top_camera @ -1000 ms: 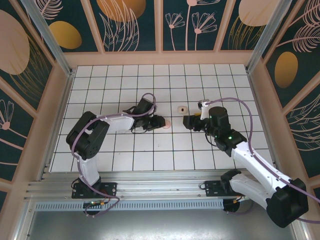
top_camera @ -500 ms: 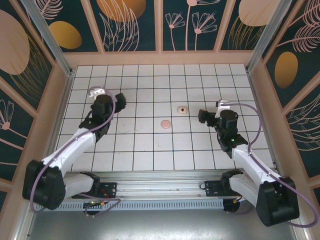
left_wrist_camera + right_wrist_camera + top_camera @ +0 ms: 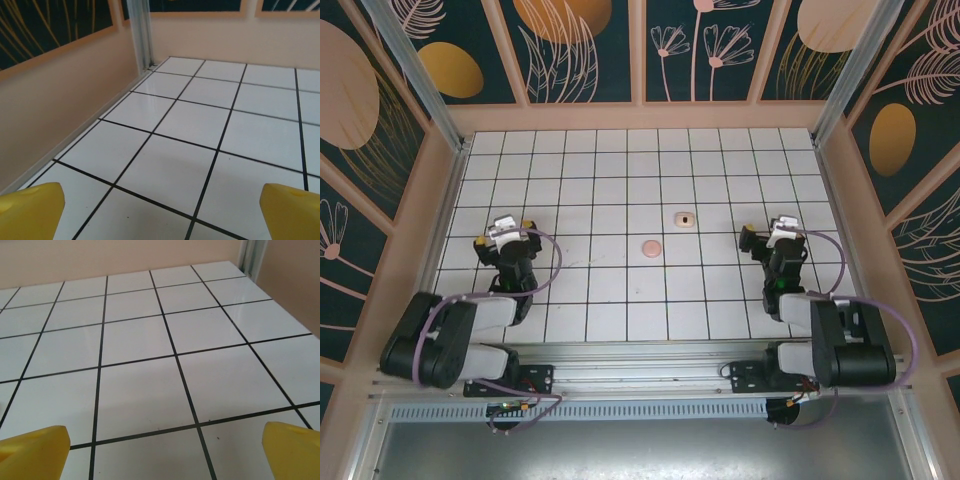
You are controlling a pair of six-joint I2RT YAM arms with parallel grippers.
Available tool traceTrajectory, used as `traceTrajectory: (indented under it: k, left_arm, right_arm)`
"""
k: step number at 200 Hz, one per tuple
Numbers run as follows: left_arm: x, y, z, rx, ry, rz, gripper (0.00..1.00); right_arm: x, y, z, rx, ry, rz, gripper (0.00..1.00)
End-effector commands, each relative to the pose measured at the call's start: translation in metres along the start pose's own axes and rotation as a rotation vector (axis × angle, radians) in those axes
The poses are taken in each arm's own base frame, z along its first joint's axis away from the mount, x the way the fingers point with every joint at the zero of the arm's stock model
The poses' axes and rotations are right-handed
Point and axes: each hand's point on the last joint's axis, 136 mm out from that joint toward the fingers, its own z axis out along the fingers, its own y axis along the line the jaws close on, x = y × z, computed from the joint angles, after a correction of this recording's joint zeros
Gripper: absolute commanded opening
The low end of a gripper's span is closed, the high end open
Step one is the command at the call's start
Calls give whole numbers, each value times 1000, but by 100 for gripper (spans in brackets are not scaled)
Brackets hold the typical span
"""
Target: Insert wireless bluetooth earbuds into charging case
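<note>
- The jaws of the left gripper (image 3: 161, 212) and the right gripper (image 3: 161, 452) are spread fully wide; nothing is held.
- One small pale case (image 3: 685, 218) and one pink disc (image 3: 650, 246) are set on the tiled floor (image 3: 610, 180), between the grippers; the right gripper is judged nearer.
- The earbuds and the case's long axis are too small to be told.

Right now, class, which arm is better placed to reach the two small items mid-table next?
Right, probably. The right tool, open, sits nearer both the pink disc and the small pale item than the open left tool.
</note>
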Motion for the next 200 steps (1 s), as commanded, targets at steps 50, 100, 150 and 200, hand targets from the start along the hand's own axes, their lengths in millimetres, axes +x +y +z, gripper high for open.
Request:
traceTrajectory:
  k: [50, 100, 150, 200]
  left_arm:
    - [-30, -3, 33, 98, -88, -85, 99]
    - [-22, -1, 29, 161, -91, -120, 99]
    - [-22, 7, 28, 138, -113, -141, 99]
    - [-22, 7, 27, 140, -113, -139, 99]
  right_arm:
    - [-29, 14, 17, -116, -176, 10, 99]
    - [-26, 2, 24, -75, -139, 55, 99]
    - [-26, 2, 24, -78, -138, 54, 99]
    - [-26, 3, 24, -78, -139, 55, 99]
